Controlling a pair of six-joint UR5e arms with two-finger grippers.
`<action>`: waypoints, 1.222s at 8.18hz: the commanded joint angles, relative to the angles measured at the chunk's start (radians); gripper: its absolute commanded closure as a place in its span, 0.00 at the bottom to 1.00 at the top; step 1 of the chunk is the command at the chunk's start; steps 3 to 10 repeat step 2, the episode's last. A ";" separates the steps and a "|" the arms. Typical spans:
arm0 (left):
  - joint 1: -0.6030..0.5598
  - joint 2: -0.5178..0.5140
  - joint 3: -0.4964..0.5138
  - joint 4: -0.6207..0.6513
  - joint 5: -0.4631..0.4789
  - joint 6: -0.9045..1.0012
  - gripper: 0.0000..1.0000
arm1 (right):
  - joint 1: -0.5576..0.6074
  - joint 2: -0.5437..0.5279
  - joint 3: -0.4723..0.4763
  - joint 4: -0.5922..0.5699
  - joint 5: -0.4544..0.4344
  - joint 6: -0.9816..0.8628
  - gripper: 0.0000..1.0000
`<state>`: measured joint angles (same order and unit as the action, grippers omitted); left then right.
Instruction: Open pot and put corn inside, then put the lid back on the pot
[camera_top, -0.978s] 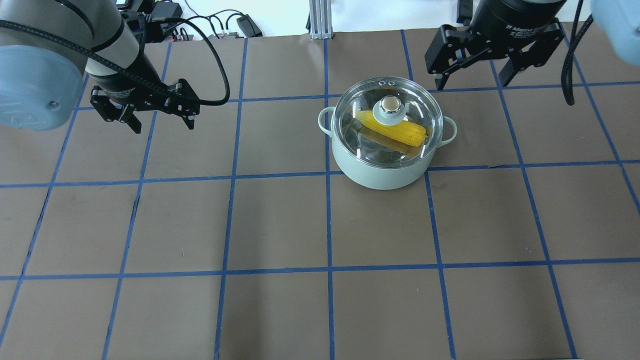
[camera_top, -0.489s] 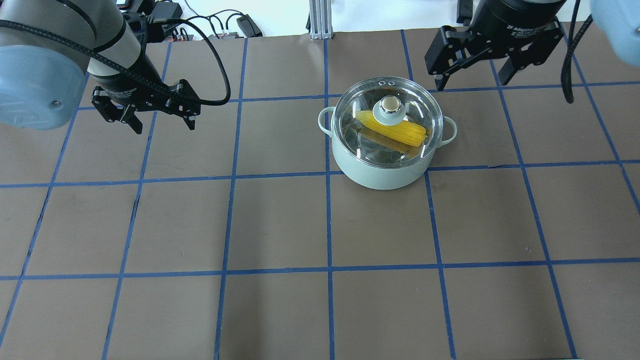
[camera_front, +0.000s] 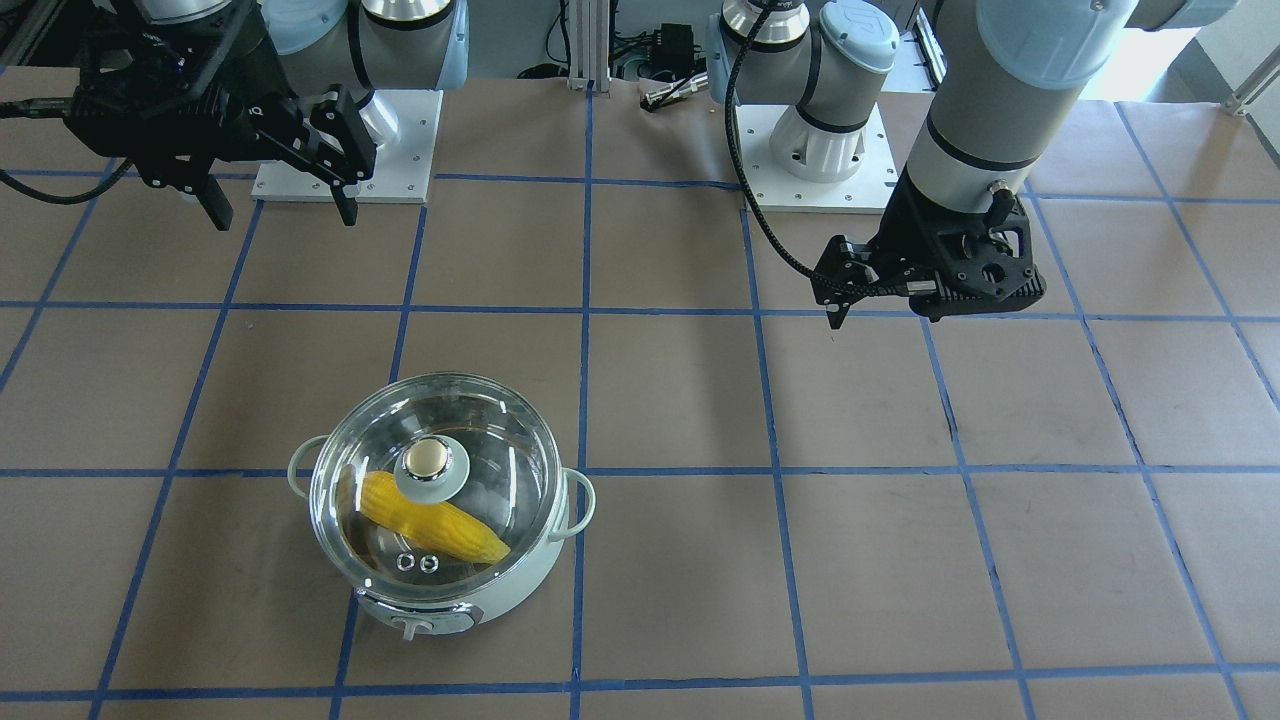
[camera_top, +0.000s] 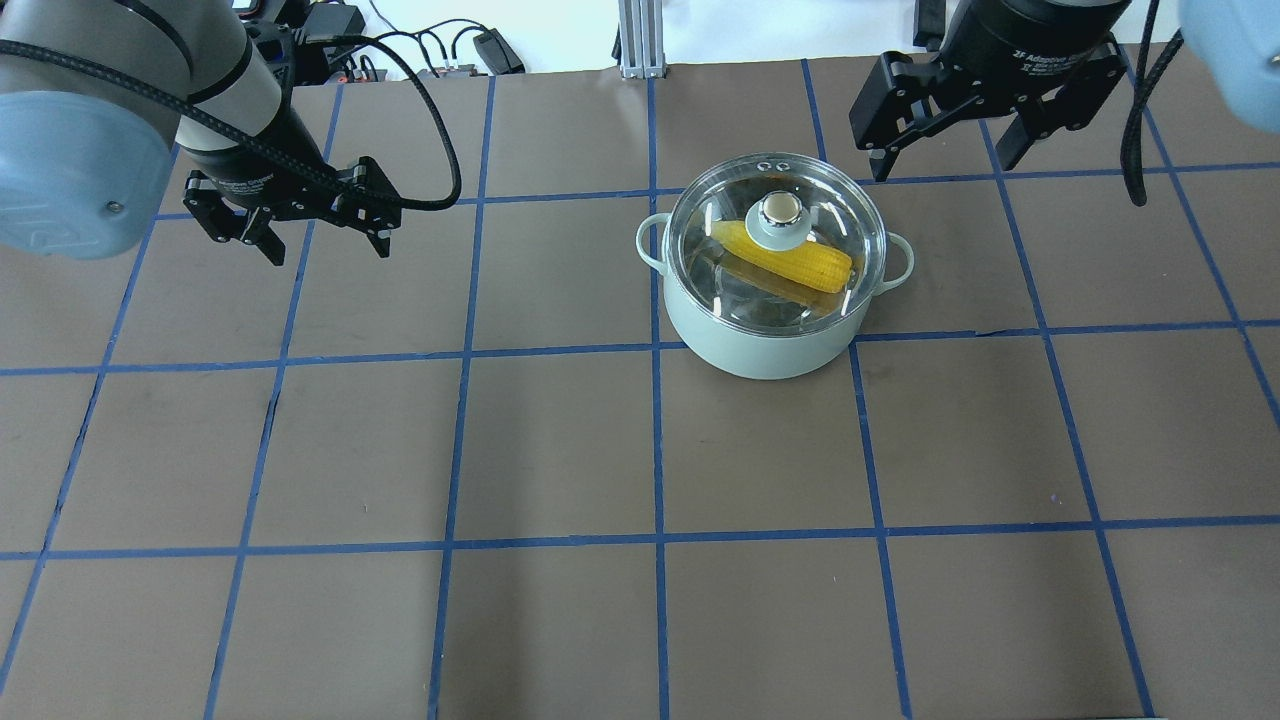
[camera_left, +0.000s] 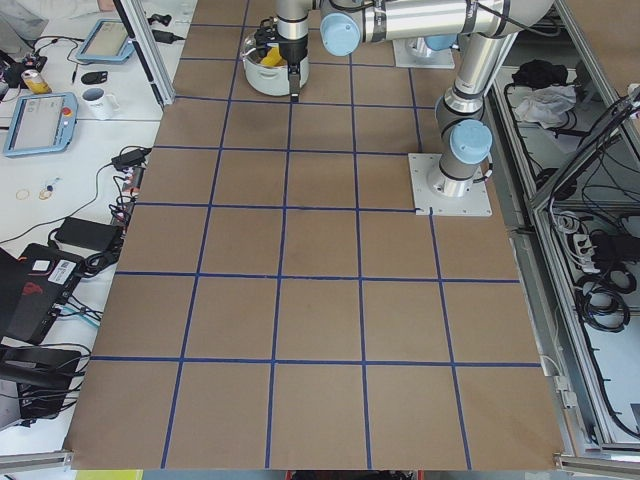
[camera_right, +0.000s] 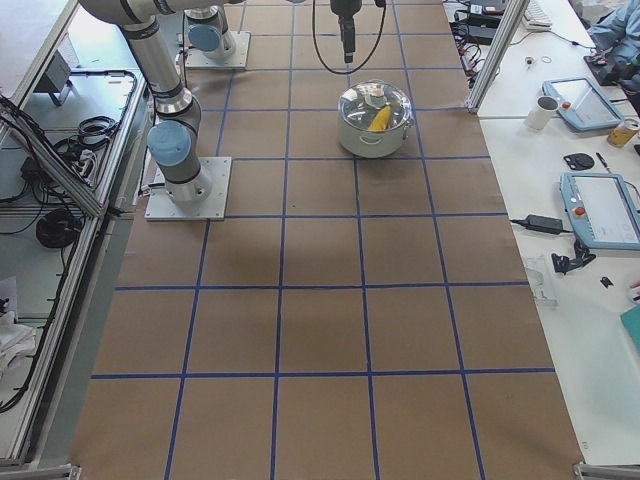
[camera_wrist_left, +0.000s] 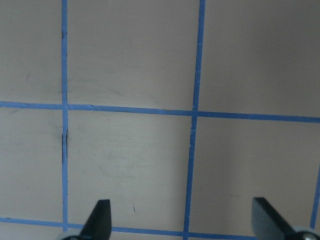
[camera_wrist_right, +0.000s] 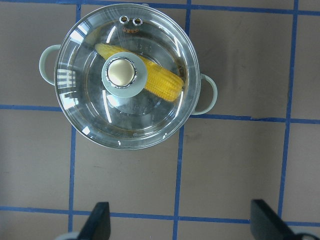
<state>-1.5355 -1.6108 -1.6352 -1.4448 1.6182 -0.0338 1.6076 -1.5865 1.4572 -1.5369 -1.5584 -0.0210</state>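
Observation:
The mint-green pot (camera_top: 770, 345) stands on the table right of centre, with the glass lid (camera_top: 720, 205) seated on its rim. The yellow corn (camera_top: 805, 262) lies inside and shows through the glass. My right gripper (camera_top: 942, 168) is open and empty. It hovers above the table on my side of the pot, to its right. In the right wrist view the lid (camera_wrist_right: 150, 122), the corn (camera_wrist_right: 157, 84) and the pot's handle (camera_wrist_right: 210, 95) lie ahead of the open right gripper (camera_wrist_right: 182, 222). My left gripper (camera_top: 327, 252) is open and empty, far to the left of the pot, and in its wrist view (camera_wrist_left: 183, 222) only bare table shows.
Blue tape lines (camera_top: 655, 450) grid the brown table. Cables and small electronics (camera_top: 440, 45) and an aluminium post (camera_top: 640, 40) sit at the far edge. The arms' base plates (camera_front: 815, 155) are on the robot's side.

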 joint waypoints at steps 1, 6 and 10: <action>0.000 -0.001 0.000 0.001 0.000 0.000 0.00 | -0.002 0.000 0.000 -0.003 0.000 0.000 0.00; 0.000 -0.001 0.000 0.001 0.000 0.000 0.00 | 0.000 0.000 0.000 -0.003 0.000 0.000 0.00; 0.000 -0.001 0.000 0.001 0.000 0.000 0.00 | 0.000 0.000 0.000 -0.003 0.000 0.000 0.00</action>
